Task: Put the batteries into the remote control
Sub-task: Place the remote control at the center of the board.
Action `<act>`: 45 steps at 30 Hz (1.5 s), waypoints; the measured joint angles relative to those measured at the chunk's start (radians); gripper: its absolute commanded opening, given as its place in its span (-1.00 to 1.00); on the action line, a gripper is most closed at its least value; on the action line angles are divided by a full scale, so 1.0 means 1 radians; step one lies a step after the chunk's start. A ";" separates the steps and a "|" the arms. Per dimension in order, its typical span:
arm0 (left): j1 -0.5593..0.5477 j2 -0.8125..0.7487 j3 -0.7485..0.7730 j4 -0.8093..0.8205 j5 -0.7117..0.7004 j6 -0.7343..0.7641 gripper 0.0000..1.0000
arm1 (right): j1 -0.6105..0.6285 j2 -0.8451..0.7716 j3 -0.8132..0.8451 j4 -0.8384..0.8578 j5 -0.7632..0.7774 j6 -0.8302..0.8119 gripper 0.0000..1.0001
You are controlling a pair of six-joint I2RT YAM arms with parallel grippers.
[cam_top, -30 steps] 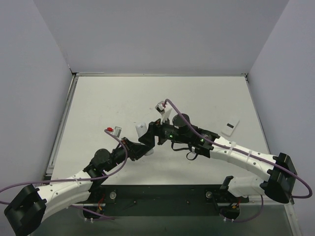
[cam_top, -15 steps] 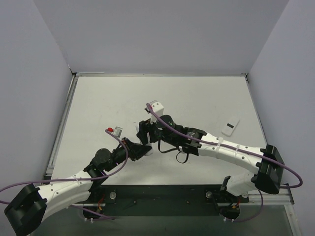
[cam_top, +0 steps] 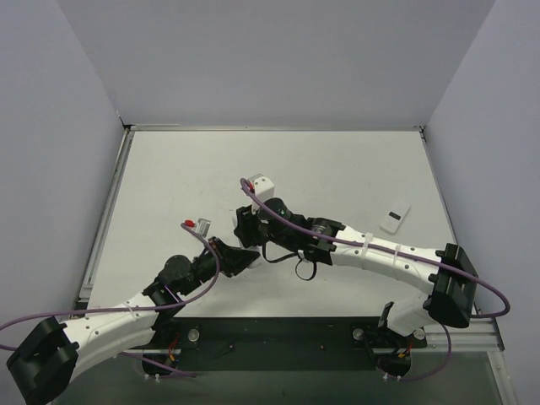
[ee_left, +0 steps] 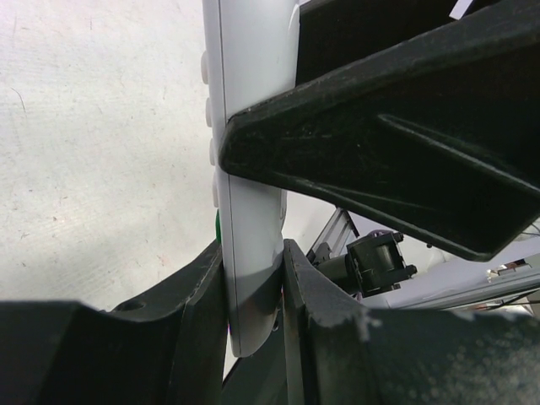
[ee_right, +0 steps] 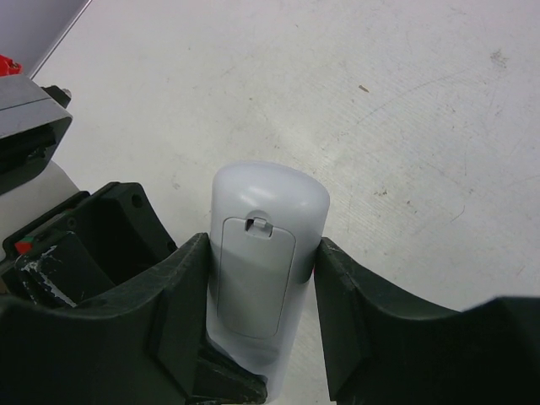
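Right hand (ee_right: 260, 253) moved left, grips remote control (ee_right: 268, 194).

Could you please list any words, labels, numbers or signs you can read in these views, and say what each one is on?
No text can be read in any view.
On the remote control: the white back and the battery cover bear no print, and the button face shows only edge-on.
On the small white piece at the far right: dark marks, too small to read.

White table (cam_top: 337, 169), small white piece (cam_top: 394, 219) at right
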 measured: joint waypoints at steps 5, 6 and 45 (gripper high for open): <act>-0.002 -0.042 0.000 -0.060 -0.025 0.014 0.27 | -0.019 -0.005 0.005 -0.048 -0.005 -0.011 -1.00; -0.002 -0.055 0.000 -0.077 -0.033 0.016 0.34 | -0.035 -0.008 0.005 -0.067 -0.003 -0.015 -1.00; 0.022 -0.323 0.372 -1.051 -0.542 0.248 0.95 | -0.876 0.107 -0.175 -0.308 -0.162 -0.040 0.70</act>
